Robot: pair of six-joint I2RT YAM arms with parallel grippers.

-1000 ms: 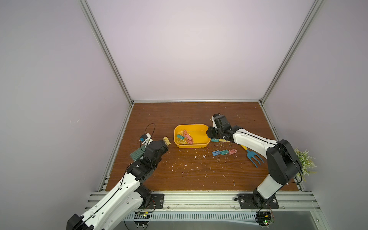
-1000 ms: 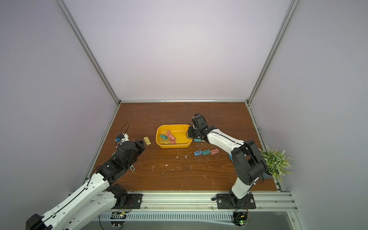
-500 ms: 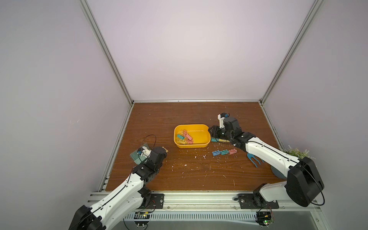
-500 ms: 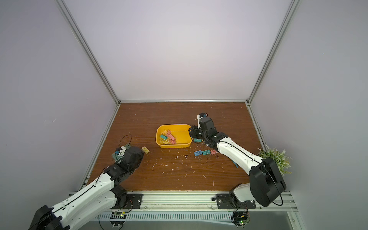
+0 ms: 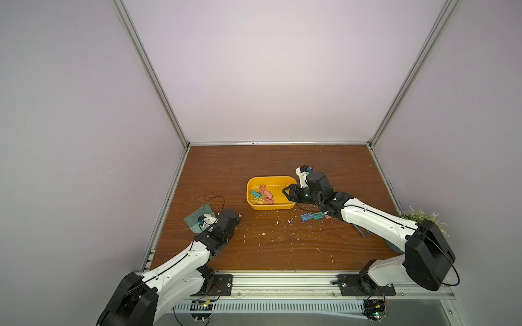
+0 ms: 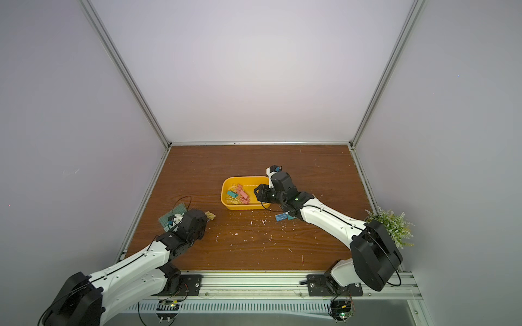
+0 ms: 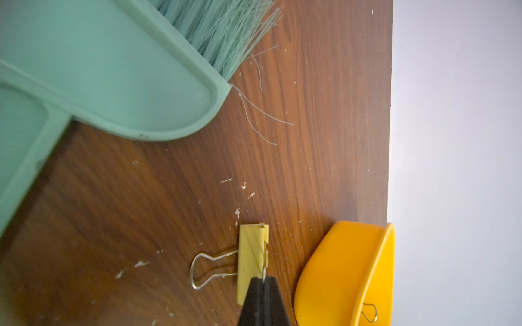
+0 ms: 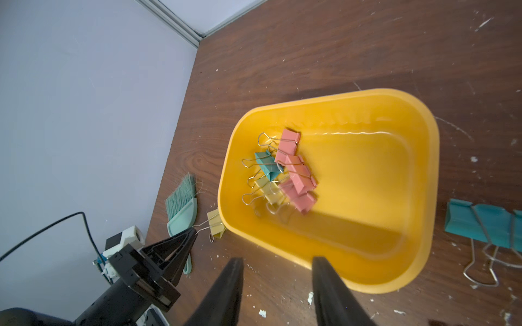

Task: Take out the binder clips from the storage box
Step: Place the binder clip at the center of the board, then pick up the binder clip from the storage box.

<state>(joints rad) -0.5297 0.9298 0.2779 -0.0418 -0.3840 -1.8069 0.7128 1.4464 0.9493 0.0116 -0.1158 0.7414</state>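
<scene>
— The left gripper [image 7: 264, 285] is pinched tight on the wire handle of the yellow clip [image 7: 252, 262], which lies on the table [image 7: 141, 211] just beside the box [image 8: 435, 158].

— Release once it's flat. The right gripper [image 8: 277, 259]?

— Fingers apart, empty, over the box's rim. The clips [image 8: 267, 165] are bunched at the box's opposite end. I'd lift the top pink clip [image 8: 300, 172] alone.

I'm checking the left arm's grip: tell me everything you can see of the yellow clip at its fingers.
The yellow binder clip has a pale folded body and thin wire handles. It seems to lie flat on the table, one handle spread over the wood. The other is pinched by the fingers of the shut left gripper. It sits outside the storage box, near its wall but apart from it.
</scene>
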